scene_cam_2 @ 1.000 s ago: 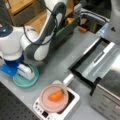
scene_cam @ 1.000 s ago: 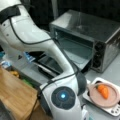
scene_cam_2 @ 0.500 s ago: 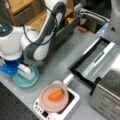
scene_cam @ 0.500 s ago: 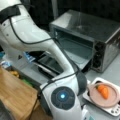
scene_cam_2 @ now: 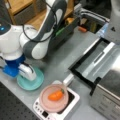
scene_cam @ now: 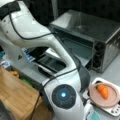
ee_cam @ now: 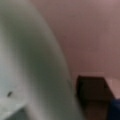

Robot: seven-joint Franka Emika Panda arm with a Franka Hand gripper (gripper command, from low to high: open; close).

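An orange carrot (scene_cam_2: 56, 95) (scene_cam: 103, 90) lies on a pink plate (scene_cam_2: 47, 103) (scene_cam: 112, 99), which rests on a white kitchen scale (scene_cam_2: 71, 105) (scene_cam: 114, 111). A silver toaster oven (scene_cam: 100, 37) (scene_cam_2: 110, 100) stands with its door (scene_cam_2: 96, 61) (scene_cam: 51, 63) folded down. The arm rises from its base (scene_cam_2: 11, 42) (scene_cam: 63, 96) and reaches over toward a teal plate. Its white end section (scene_cam_2: 114, 22) (scene_cam: 12, 53) hangs over the teal plate, nearest to a blue item (scene_cam_2: 103, 30) (scene_cam: 28, 57). The gripper's fingers are out of sight in one front view, and the wrist view gives only a white and pink blur.
A teal plate (scene_cam_2: 33, 83) lies by the arm's gripper. A dark bin (scene_cam_2: 67, 27) with orange and green items sits behind the arm. Wooden furniture (scene_cam_2: 22, 6) (scene_cam: 15, 97) borders the grey table (scene_cam_2: 60, 62).
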